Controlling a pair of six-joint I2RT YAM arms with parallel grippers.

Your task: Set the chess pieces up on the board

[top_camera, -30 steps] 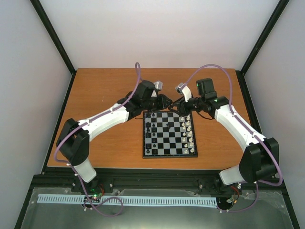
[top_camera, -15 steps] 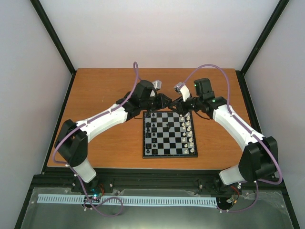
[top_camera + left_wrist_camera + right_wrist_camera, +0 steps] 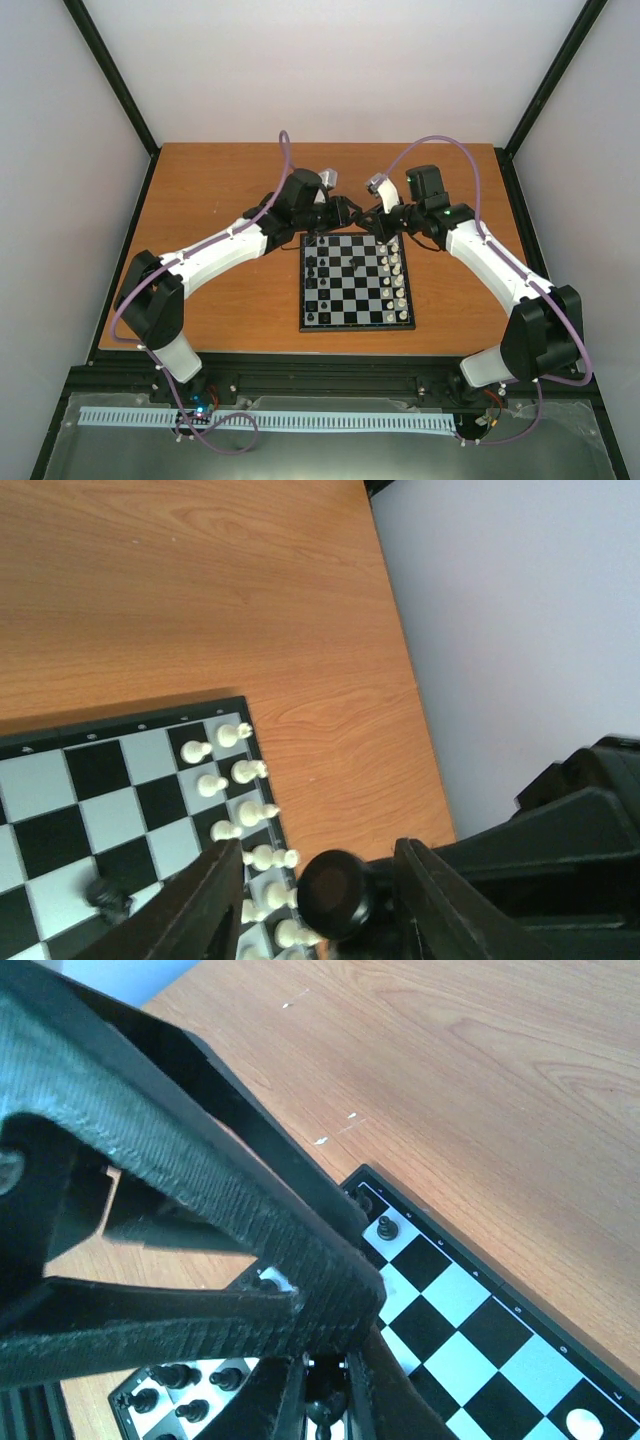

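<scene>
The board (image 3: pixel 355 300) lies mid-table, with black chess pieces (image 3: pixel 315 275) in its left columns and white ones (image 3: pixel 398 282) in its right columns. One black piece (image 3: pixel 356 263) stands near the middle. Both grippers meet above the board's far edge. My right gripper (image 3: pixel 376 222) is shut on a small black piece (image 3: pixel 325 1415). That piece's round base also shows in the left wrist view (image 3: pixel 338 892). My left gripper (image 3: pixel 318 865) is open, a finger on each side of the piece, apart from it. It also shows in the top view (image 3: pixel 350 213).
Bare wooden table (image 3: pixel 220 190) surrounds the board. White pieces (image 3: pixel 240 780) line the board's edge in the left wrist view. Black pieces (image 3: pixel 385 1227) stand at the board's corner in the right wrist view. Black frame posts and pale walls enclose the table.
Both grippers have edged slightly to the left above the far edge of the board. Nothing on the board has moved.
</scene>
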